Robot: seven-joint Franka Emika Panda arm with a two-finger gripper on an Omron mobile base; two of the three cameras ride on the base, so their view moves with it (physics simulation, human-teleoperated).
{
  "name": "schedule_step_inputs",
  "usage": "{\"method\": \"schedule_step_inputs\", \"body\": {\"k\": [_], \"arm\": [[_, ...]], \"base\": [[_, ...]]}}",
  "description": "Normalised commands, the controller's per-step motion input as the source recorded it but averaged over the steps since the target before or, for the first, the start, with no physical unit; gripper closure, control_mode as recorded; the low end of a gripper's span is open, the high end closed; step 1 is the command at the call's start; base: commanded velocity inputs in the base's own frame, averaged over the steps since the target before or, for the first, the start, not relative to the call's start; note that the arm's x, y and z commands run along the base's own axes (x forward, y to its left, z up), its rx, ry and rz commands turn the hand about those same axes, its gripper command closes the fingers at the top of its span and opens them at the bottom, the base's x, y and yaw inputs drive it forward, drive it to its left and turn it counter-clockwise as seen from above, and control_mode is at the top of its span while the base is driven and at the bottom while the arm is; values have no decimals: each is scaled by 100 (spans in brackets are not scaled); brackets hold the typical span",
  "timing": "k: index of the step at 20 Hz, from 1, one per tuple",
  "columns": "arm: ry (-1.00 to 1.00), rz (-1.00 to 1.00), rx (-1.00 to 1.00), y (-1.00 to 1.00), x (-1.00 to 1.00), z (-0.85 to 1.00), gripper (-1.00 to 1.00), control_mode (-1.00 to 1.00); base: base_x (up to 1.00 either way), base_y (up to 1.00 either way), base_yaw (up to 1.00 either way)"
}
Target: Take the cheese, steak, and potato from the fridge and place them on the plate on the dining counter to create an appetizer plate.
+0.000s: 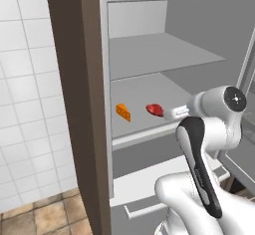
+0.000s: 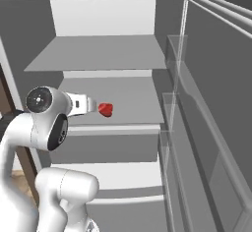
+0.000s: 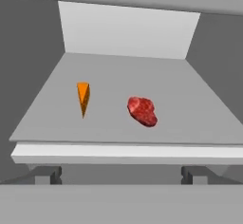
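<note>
left base view: the fridge [image 1: 149,59] stands open, the cheese [image 1: 123,112] and steak [image 1: 155,110] on its middle shelf [image 1: 149,92], cheese to the left, the two apart. the arm's hand reaches toward the shelf just right of the steak.

right base view: the steak [image 2: 106,109] lies near the shelf's front edge, right beside the hand's tip.

hand view: cheese [image 3: 83,98] left, steak [image 3: 142,111] right, both ahead on the shelf. the gripper [image 3: 121,175] has its jaws spread wide, holding nothing.
</note>
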Motion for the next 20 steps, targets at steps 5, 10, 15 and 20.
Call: {"method": "schedule_step_inputs", "body": {"k": [5,10,15,20], "arm": [[0,0,0,-26,45,-43,-100,-100],[1,0,0,-3,57,-39,-100,-100],[5,0,0,-1,70,-31,-100,-100],[13,0,0,-10,53,-18,-100,-100]], "base": [[0,0,0],[0,0,0],[0,0,0],[0,0,0]]}}
